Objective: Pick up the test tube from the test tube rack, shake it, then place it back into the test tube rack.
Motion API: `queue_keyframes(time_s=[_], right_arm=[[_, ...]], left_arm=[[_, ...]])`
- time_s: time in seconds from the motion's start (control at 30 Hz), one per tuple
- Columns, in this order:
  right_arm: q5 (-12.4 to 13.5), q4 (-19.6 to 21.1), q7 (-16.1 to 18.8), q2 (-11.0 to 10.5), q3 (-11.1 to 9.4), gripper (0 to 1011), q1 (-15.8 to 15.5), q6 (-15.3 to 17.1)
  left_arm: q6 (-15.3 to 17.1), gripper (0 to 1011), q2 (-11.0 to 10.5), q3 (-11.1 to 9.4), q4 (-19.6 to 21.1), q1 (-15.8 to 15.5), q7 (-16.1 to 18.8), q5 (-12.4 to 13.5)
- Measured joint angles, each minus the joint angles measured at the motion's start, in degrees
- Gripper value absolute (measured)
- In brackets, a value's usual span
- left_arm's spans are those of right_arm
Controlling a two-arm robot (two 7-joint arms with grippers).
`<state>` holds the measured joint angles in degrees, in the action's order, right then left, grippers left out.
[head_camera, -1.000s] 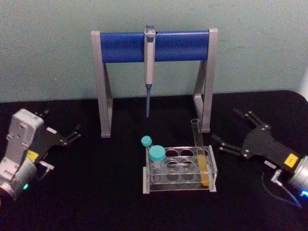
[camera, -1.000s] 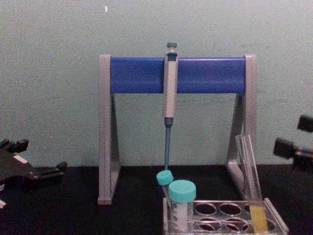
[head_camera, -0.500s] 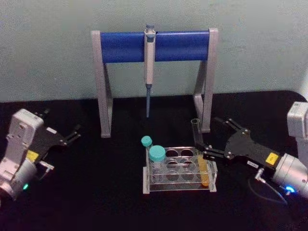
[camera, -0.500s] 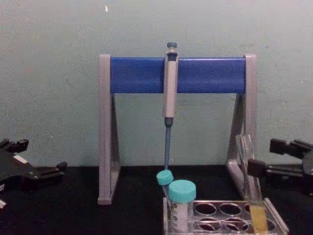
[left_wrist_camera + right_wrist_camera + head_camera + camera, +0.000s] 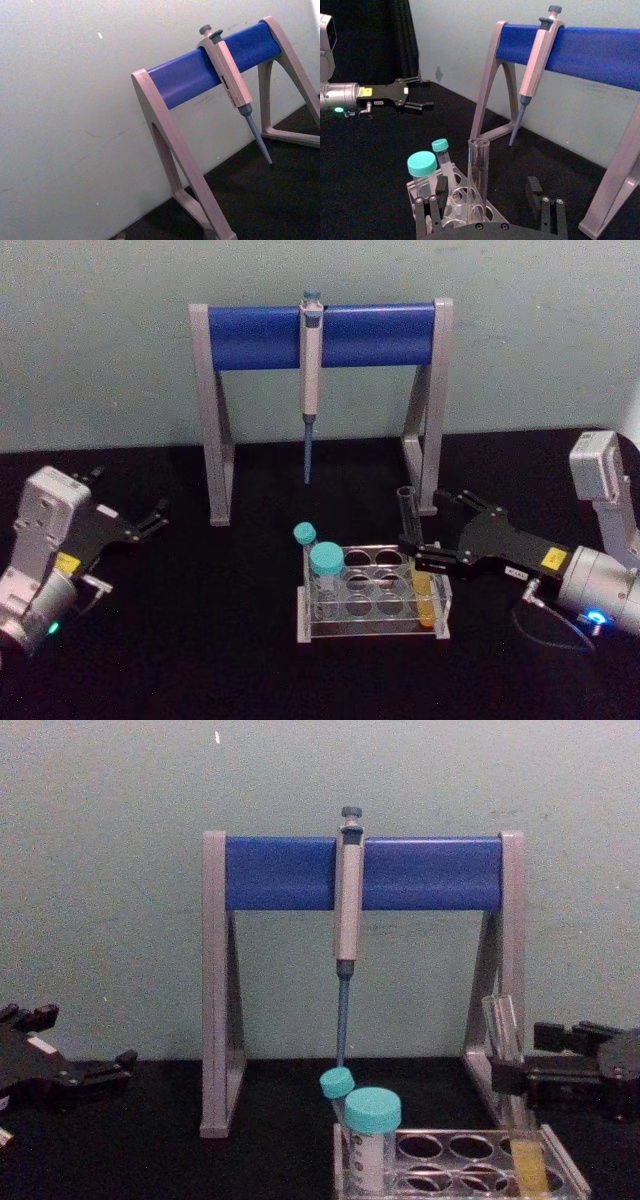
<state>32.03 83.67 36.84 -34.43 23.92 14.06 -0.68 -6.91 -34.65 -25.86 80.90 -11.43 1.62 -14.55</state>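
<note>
You are near the start of the job, and none of the three steps is done yet. The test tube (image 5: pixel 409 515) stands in the rack (image 5: pixel 372 632), in a hole at the rack's right end. It leans slightly, and its yellow liquid sits low, inside the rack. The right gripper (image 5: pixel 422 522) is level with the bare upper part of the tube, with one finger on each side of the glass. In the right wrist view you can see a gap on both sides, narrower by one finger (image 5: pixel 440 186) than by the other, so this hand is open and holds nothing. My reading is that you are lined up for the grasp. Closing on the tube, lifting it clear of its hole, shaking it and putting it back in the rack all remain. The left gripper (image 5: pixel 422 94) lies parked on the table far to the left, well apart from the rack, with its fingers spread and empty. The two capped tubes (image 5: pixel 325 562) stand at the rack's other end, away from your fingers.
</note>
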Motion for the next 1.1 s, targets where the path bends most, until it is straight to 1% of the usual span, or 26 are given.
queue_keyframes(time_s=[0.2,0.5,1.1], right_arm=[[0.1,-0.8,0.7,0.1,1.0,1000,1.3,1.5],[0.2,-1.7,1.2,0.1,2.2,1000,2.5,2.5],[0.4,-3.5,1.1,0.6,3.3,1000,4.0,3.1]], left_arm=[[0.0,1001,0.0,0.0,0.0,0.0,0.0,0.0],[0.0,1001,0.0,0.0,0.0,0.0,0.0,0.0],[0.0,1001,0.0,0.0,0.0,0.0,0.0,0.0]])
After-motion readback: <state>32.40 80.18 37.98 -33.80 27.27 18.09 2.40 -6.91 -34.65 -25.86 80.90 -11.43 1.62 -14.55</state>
